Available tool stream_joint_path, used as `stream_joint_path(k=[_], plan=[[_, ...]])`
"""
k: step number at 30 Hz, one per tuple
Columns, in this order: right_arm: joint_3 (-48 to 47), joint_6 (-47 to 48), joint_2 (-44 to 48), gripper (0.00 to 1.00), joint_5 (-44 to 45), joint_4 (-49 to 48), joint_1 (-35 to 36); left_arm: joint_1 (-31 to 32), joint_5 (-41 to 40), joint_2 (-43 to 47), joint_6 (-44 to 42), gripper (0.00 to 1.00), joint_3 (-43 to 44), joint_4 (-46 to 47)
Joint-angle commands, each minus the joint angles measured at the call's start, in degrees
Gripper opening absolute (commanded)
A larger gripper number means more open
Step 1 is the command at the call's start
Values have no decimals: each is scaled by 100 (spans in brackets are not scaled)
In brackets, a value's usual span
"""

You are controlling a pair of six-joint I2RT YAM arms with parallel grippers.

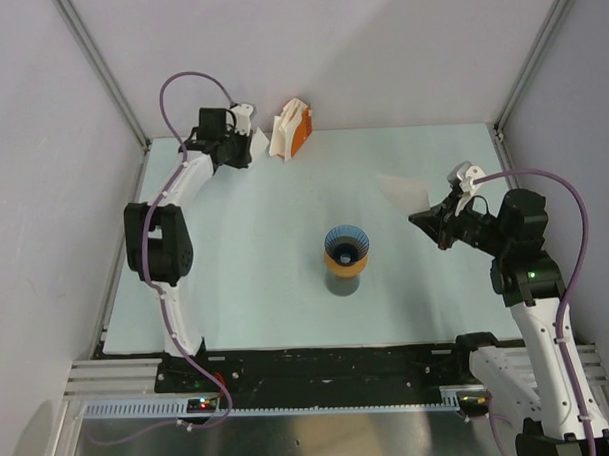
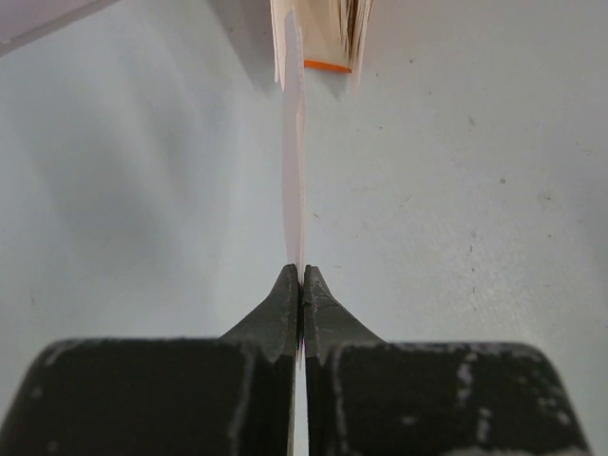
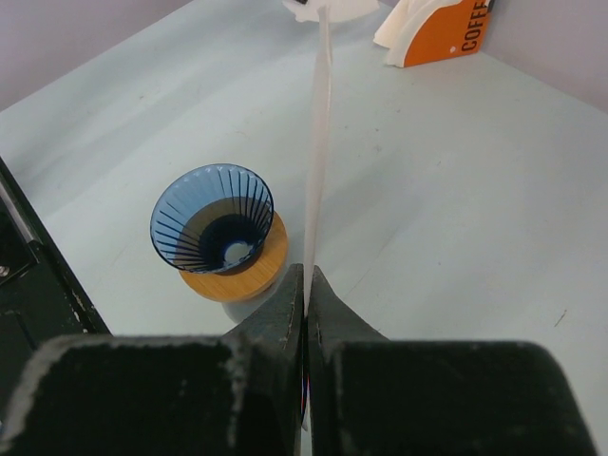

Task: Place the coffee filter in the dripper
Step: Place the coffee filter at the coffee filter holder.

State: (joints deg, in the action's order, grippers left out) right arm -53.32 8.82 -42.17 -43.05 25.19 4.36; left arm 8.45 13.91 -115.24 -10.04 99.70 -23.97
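My right gripper (image 3: pixel 304 273) is pinched fully closed on a thin white paper coffee filter (image 3: pixel 321 142). I see the filter edge-on, rising straight from the fingertips. My left gripper (image 2: pixel 301 273) is clamped tight too, on a second white paper filter (image 2: pixel 294 180), also edge-on, at the far left of the pale blue-green table (image 1: pixel 237 290).

The small blue ribbed cone dripper (image 3: pixel 211 217) stands mid-table, mouth up. It sits on a flat orange ring (image 3: pixel 249 273) over a dark grey cylindrical cup (image 1: pixel 340 283). From the right wrist it lies left of the held filter and apart from it.

An orange-and-white carton of filters (image 1: pixel 291 128) stands at the far edge, just beside the left gripper's sheet. On its orange side I can read "COFF"; the frame edge cuts off the rest.

From the left wrist only the carton's lower part shows, cropped at the top. The ring hides most of the cup. A pale spot at the bottom of the dripper is too small for me to make out.
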Motion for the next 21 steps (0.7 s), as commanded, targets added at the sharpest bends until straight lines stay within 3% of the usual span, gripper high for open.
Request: stream_joint_path(k=[1, 21], plan=[[60, 83, 13, 0, -121, -266, -32, 38, 105, -213, -13, 0, 156, 240], [217, 93, -47, 0, -156, -460, -121, 155, 200, -1112, -52, 0, 1489, -104]])
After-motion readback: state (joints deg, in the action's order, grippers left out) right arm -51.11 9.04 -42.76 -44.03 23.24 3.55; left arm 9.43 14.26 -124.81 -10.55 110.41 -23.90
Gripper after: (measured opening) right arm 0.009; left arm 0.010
